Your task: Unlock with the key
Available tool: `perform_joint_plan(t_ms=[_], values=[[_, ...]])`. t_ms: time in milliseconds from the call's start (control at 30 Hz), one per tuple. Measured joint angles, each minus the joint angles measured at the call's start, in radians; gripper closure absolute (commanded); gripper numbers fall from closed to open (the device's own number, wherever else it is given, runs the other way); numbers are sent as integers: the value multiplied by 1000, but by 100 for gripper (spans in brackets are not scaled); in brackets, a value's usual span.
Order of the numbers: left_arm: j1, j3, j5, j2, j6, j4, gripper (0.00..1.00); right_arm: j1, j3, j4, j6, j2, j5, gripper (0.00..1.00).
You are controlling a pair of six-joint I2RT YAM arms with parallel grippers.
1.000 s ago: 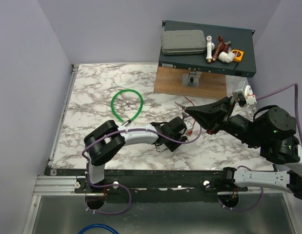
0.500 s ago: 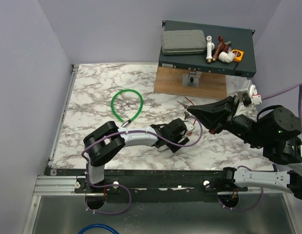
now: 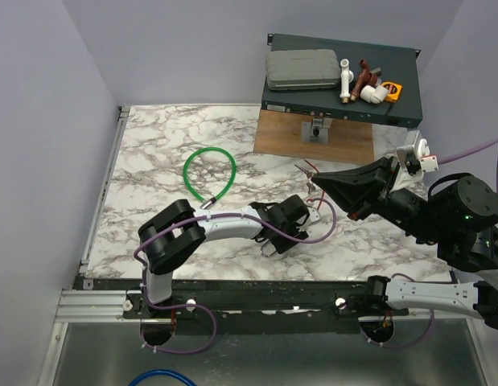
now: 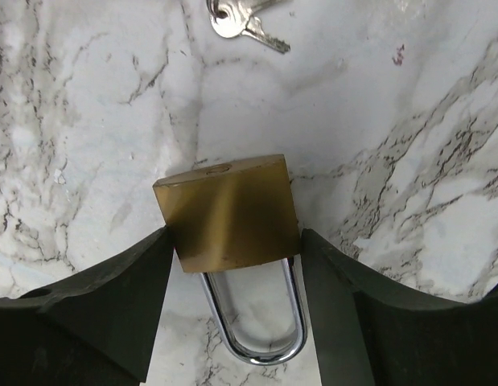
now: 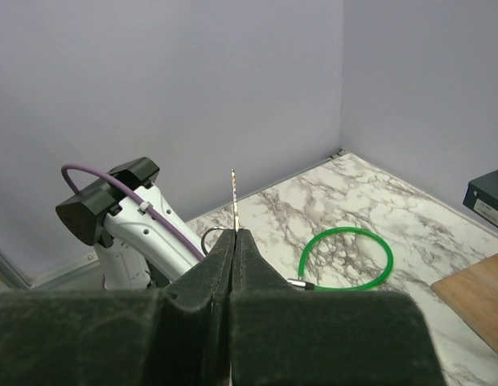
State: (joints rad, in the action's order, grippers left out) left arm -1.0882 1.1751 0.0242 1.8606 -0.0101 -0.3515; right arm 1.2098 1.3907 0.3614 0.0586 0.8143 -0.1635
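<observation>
One marble table (image 3: 152, 145), and one green cable loop (image 3: 209, 173) lying on it. Your left gripper (image 4: 232, 241) clamps the single brass padlock (image 4: 228, 213) by both sides. Two spare silver keys (image 4: 240, 22) lie just beyond. Your right gripper (image 5: 233, 235), fingers pressed together, pinches the key (image 5: 233, 195), with the blade poking out high above the table.

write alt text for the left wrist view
The left hand grips a brass padlock by its sides between two black fingers, the silver shackle pointing toward the bottom of the frame. Behind it is a white marble table, with silver keys lying at the top edge.
</observation>
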Motion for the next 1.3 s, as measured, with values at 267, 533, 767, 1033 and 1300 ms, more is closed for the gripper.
perform_joint_plan(t_ms=[267, 533, 767, 1033, 1300], values=[[2, 32, -52, 14, 10, -83, 33, 0, 2, 3, 0, 8, 0, 99], [8, 79, -54, 50, 0, -120, 5, 0, 10, 7, 1, 13, 0, 99], [43, 135, -58, 91, -32, -126, 10, 0, 11, 8, 1, 26, 1, 99], [55, 111, -55, 82, -47, -97, 31, 0, 17, 28, 0, 24, 0, 99], [58, 113, -55, 85, -49, -99, 64, 0, 26, 37, 0, 21, 0, 99]])
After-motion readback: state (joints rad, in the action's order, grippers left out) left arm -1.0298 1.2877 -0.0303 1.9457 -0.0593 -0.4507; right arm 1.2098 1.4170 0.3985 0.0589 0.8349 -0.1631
